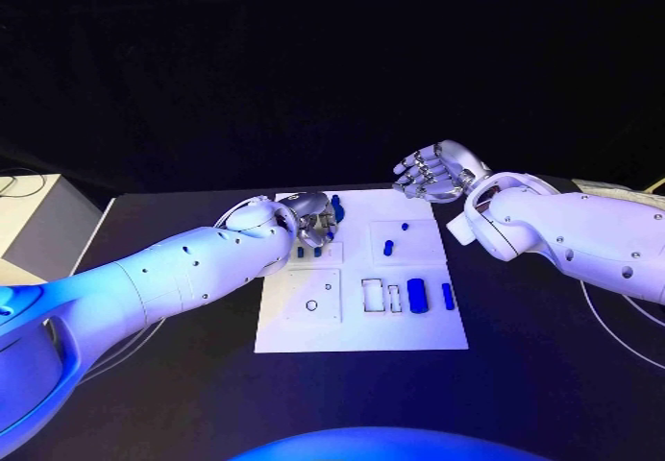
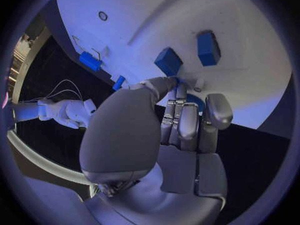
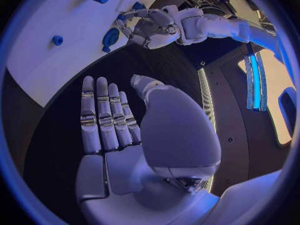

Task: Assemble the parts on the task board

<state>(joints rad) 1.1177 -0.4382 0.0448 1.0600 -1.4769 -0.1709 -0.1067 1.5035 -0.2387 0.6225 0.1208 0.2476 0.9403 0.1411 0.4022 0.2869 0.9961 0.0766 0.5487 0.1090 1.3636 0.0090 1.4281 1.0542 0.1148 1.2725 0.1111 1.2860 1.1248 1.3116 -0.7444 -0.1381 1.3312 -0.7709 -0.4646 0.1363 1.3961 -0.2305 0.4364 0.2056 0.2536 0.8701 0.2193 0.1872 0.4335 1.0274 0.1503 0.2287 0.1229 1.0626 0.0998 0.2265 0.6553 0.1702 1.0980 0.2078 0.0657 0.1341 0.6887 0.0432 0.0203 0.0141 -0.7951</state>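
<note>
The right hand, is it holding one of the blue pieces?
No, the right hand is flat and bare over the black table.

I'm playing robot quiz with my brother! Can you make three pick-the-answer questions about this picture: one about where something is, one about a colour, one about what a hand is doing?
1. Where is the left hand?
A. Over the far-left part of the task board
B. Off the table
C. On the white box

2. What colour are the small parts on the board?
A. Red
B. Blue
C. Yellow

3. What is the right hand doing?
A. Squeezing a part
B. Pressing on the board
C. Holding nothing, fingers straight, over the black table

Answers:
1. A, as the head view shows the hand above the board's far-left corner.
2. B, as every piece lying there is blue.
3. C, as the right wrist view shows its fingers stretched out, with only dark table under them.
</note>
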